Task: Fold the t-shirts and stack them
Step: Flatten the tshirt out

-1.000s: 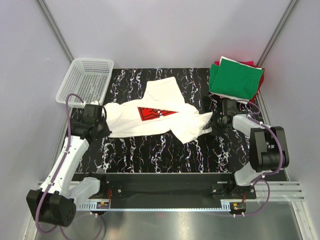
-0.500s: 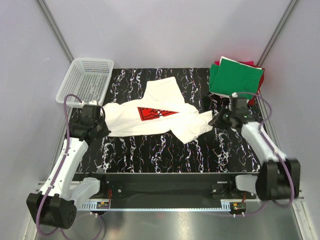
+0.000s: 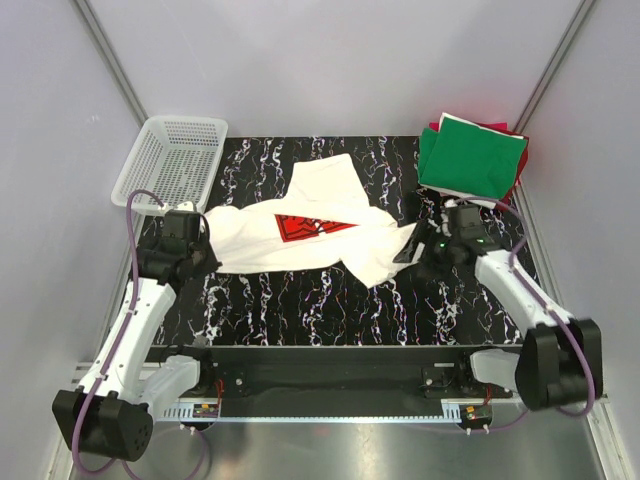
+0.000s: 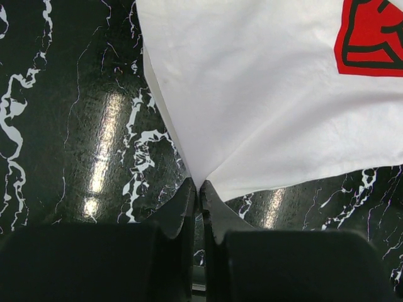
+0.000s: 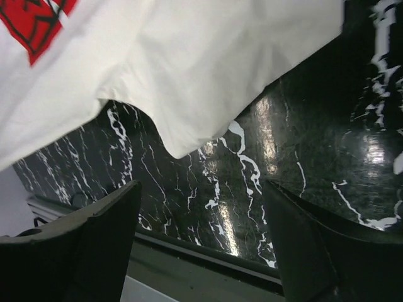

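A cream-white t-shirt with a red print (image 3: pixel 310 232) lies crumpled across the middle of the black marbled table. My left gripper (image 3: pixel 203 243) is shut on its left edge; the left wrist view shows the cloth (image 4: pixel 264 94) pinched between the closed fingertips (image 4: pixel 200 189). My right gripper (image 3: pixel 412 250) is open and empty beside the shirt's right end, a little above the table; in the right wrist view the shirt's edge (image 5: pixel 189 82) hangs ahead of the wide-open fingers (image 5: pixel 94 233). A folded green t-shirt (image 3: pixel 472 155) lies on a red one (image 3: pixel 500 128) at the back right.
A white plastic mesh basket (image 3: pixel 172 160) stands at the back left corner. The table's front rail (image 3: pixel 320 360) runs along the near edge. Grey walls close in on both sides.
My right arm swung out, then moved left toward the shirt's right end, and its gripper now sits beside the cloth. The left gripper and the shirt have hardly moved.
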Controlling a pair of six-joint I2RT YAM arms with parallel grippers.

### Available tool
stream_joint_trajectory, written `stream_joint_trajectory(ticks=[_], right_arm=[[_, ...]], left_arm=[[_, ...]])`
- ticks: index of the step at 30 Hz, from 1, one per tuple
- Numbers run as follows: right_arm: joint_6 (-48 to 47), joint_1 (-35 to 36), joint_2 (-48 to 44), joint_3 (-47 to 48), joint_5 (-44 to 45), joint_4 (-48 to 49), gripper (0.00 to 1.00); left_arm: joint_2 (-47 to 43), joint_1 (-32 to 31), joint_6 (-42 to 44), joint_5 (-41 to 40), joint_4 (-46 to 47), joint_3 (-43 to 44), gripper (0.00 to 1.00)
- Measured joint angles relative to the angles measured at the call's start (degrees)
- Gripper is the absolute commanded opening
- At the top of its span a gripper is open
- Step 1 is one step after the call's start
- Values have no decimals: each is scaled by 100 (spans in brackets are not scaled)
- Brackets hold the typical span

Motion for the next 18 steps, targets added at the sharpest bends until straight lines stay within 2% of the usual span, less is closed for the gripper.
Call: stream_joint_trajectory(ticks=[4,9,11,12,14,15,18], right_arm=[[7,505,898,11,17,238,80],[20,553,1735,142,42,566,63],[-11,553,2098,304,42,699,49],[-26,553,2273,380,42,776,32],[-57,553,2500,483,52,868,14],[-90,553,2588,527,70,898,0],[-146,553,2647,612,92,868,0]], left_arm=[[0,15,31,11,11,-2,7],[0,22,33,13,26,-4,7],[0,26,35,15,26,-7,7],[0,28,35,15,26,-9,7],[0,31,35,17,26,-11,7],[0,31,37,17,26,-11,7],[0,31,37,20,26,-11,7]])
